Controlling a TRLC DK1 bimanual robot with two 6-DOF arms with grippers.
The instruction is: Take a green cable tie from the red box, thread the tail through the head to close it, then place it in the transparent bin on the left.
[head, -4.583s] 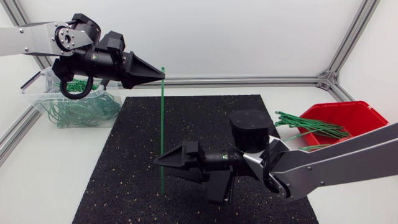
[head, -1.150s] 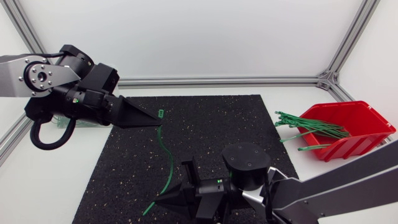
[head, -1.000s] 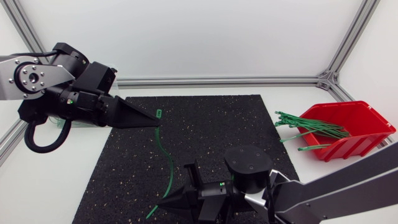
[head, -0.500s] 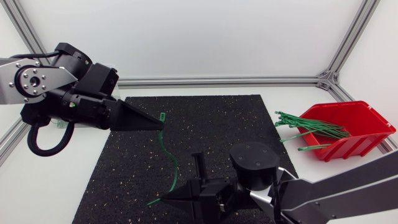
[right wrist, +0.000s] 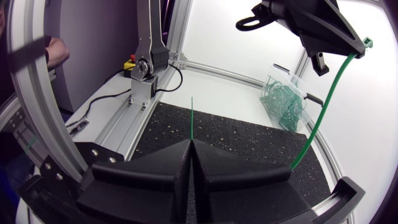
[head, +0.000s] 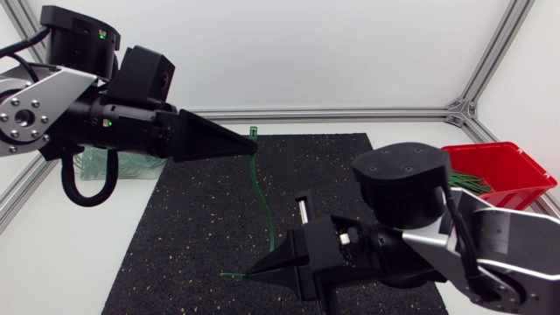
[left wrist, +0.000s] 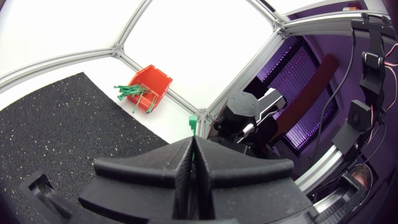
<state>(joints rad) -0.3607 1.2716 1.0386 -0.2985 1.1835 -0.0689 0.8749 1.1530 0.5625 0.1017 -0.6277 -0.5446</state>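
I think the threading step is in hand. The left gripper (head: pixel 251 147) pinches the cable tie (head: pixel 265 206) just under its head. The right gripper (head: pixel 250 275) pinches the tail (its tip pokes out ahead). Next, that tip must meet the head's hole.

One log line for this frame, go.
phase: threading | left gripper: shut on cable tie head end | right gripper: shut on tail end | loop: not closed
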